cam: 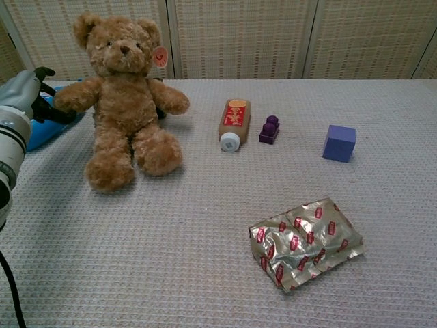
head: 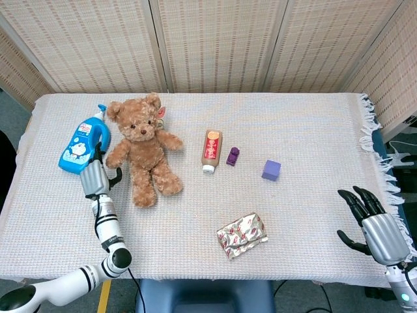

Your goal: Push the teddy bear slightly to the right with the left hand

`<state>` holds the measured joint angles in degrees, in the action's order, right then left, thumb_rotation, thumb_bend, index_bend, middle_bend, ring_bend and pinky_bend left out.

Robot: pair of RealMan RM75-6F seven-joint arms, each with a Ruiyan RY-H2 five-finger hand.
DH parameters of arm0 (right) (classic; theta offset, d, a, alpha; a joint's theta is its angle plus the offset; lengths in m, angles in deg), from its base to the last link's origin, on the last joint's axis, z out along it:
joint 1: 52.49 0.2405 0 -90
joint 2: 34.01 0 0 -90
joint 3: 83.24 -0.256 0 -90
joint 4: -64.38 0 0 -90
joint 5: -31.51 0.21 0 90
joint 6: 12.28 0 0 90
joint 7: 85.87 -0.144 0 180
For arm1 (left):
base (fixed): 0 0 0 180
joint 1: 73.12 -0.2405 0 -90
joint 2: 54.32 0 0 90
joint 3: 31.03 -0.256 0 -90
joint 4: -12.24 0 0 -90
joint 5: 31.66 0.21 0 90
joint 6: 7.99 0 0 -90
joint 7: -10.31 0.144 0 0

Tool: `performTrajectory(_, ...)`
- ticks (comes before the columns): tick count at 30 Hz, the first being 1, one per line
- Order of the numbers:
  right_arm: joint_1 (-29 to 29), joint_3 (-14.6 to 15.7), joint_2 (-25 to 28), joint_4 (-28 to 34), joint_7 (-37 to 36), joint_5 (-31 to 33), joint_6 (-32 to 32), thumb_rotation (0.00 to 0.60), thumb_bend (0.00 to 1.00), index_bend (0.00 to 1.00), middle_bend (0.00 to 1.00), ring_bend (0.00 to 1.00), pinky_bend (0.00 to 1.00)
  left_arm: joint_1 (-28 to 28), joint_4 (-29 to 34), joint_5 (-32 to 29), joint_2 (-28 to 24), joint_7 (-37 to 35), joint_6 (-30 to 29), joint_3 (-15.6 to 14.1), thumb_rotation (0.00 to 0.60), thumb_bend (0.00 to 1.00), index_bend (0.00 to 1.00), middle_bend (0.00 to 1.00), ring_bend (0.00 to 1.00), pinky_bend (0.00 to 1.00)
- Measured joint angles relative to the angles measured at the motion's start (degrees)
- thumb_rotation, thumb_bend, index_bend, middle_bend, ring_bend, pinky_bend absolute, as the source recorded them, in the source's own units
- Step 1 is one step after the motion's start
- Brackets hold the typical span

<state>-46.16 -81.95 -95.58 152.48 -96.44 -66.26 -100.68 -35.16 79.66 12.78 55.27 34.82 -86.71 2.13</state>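
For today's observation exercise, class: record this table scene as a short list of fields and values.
target: teddy bear, sitting up, back toward the screen
left hand: open, beside the bear's arm, contact unclear
right hand: open, at the table's near right edge
behind left hand: blue detergent bottle
centre: brown squeeze bottle, small purple toy, purple cube
front: foil snack packet
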Motion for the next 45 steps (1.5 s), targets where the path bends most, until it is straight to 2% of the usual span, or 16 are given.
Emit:
performTrajectory(8, 0.0, 0.1, 0.1, 0.0, -0.2, -0.1, 0.0, 0.600, 0.15, 0.00, 0.11, 0.00, 0.08, 1.0, -5.3, 2.4, 1.7, -3.0, -0.8, -0.6, 0.600, 0.40, 0.21, 0.38, 0.40, 0.52)
performTrajectory(14, 0.0, 0.0, 0.1, 0.1, -0.2, 0.0, 0.2, 0.600, 0.15, 0.00, 0.11, 0.00, 0.08, 1.6, -11.8, 4.5, 3.6, -7.6, -0.3, -1.2, 0.600, 0.40, 0.25, 0.43, 0.44, 0.55)
performTrajectory(25, 0.1, 0.1, 0.0, 0.2, 0.1, 0.1, 0.6, 0.600, 0.15, 0.00, 0.11, 0.00, 0.08, 1.7, -17.5, 11.9, 5.5, -16.7, -2.2, -3.7, 0.600, 0.43, 0.35, 0.52, 0.52, 0.61)
performTrajectory(28, 0.1, 0.2, 0.1, 0.3, 0.1, 0.1, 0.6, 0.600, 0.15, 0.00, 0.11, 0.00, 0.08, 1.5, -17.6, 11.7, 5.5, -16.0, -1.3, -4.1, 0.600, 0.43, 0.39, 0.56, 0.55, 0.63)
performTrajectory(33, 0.1, 0.1, 0.1, 0.3, 0.0, 0.2, 0.6, 0.600, 0.15, 0.00, 0.11, 0.00, 0.08, 0.9, -15.0, 10.3, 4.9, -12.7, 0.5, -4.2, 0.600, 0.43, 0.39, 0.55, 0.55, 0.63)
performTrajectory(40, 0.2, 0.2, 0.2, 0.3, 0.0, 0.2, 0.8, 0.600, 0.15, 0.00, 0.11, 0.00, 0.08, 0.8, -15.8, 13.1, 5.1, -15.4, -1.7, -4.5, 0.600, 0.43, 0.37, 0.54, 0.54, 0.62)
performTrajectory(45, 0.2, 0.2, 0.2, 0.4, 0.0, 0.2, 0.8, 0.600, 0.15, 0.00, 0.11, 0.00, 0.08, 0.4, -14.4, 11.7, 4.7, -13.4, 0.3, -4.5, 0.600, 0.42, 0.40, 0.57, 0.55, 0.62)
